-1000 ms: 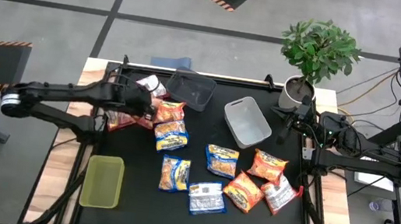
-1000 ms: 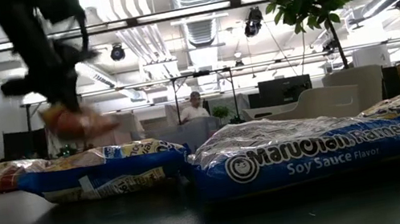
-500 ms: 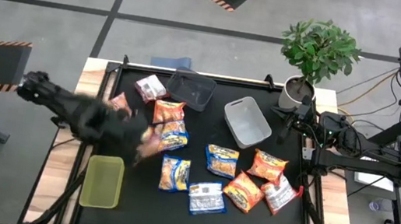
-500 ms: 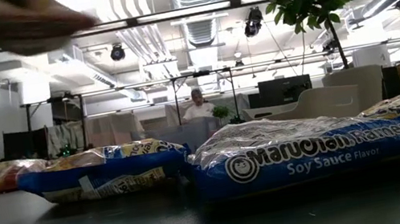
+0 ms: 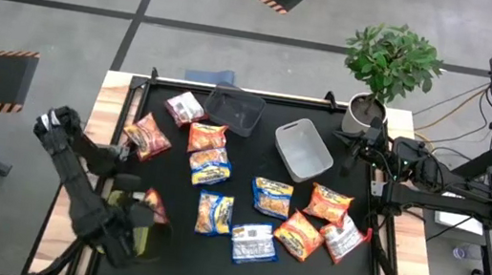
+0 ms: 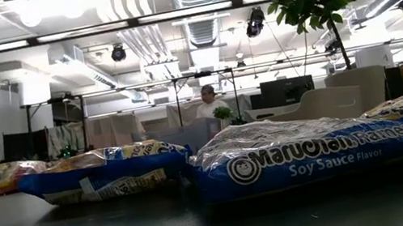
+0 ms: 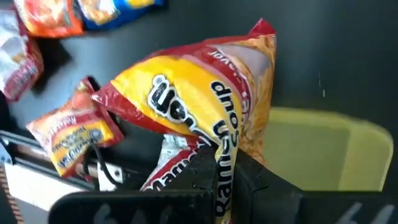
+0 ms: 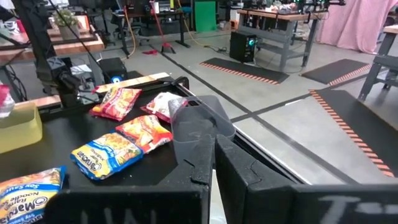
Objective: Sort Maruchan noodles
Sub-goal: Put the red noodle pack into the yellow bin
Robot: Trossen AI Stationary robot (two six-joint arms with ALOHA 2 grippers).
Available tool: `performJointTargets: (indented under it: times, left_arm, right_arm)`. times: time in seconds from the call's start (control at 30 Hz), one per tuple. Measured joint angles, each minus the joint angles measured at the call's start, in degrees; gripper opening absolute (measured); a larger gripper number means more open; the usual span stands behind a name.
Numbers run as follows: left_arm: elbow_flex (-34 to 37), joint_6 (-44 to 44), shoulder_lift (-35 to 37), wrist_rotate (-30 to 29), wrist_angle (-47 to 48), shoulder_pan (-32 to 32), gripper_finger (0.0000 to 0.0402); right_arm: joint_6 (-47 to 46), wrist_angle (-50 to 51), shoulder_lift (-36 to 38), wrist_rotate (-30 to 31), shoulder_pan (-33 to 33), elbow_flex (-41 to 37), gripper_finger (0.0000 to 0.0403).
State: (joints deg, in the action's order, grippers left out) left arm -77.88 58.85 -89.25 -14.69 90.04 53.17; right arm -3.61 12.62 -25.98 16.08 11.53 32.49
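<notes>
Over the near-left corner of the black table, we find the left gripper clamped tight on an orange-red packet, which it holds above the yellow-green bin; the wrist view shows the crinkled packet pinched at its lower edge between the dark fingers, with the bin's pale rim just beside it. We note the right gripper waiting at the far-right edge of the table near the potted plant, its fingers pressed together on nothing. The remaining noodle packets lie flat on the table: a pink-and-white one and an orange one at the far left, an orange one and a blue-and-yellow one just beside the dark grey bin, and a loose cluster toward the middle and right, with blue-and-yellow packets, orange ones and white-backed ones. A light grey bin sits tilted between the dark bin and the plant. In the low view a blue Soy Sauce packet fills the foreground, and a person sits in the room beyond.
</notes>
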Motion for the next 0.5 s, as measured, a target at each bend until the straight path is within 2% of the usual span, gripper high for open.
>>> performJointTargets:
  times: [0.2,0.5]
  left_arm:
    - [3.5,-6.9,0.7,0.2,0.0,3.9,0.0]
    - [12.2,-9.1,3.6,1.9,0.0,4.7,0.0]
  right_arm:
    - [-0.5,0.0,-0.1,0.0,0.0,0.0,0.0009]
    - [-1.0,0.0,-0.1,0.0,0.0,0.0,0.0009]
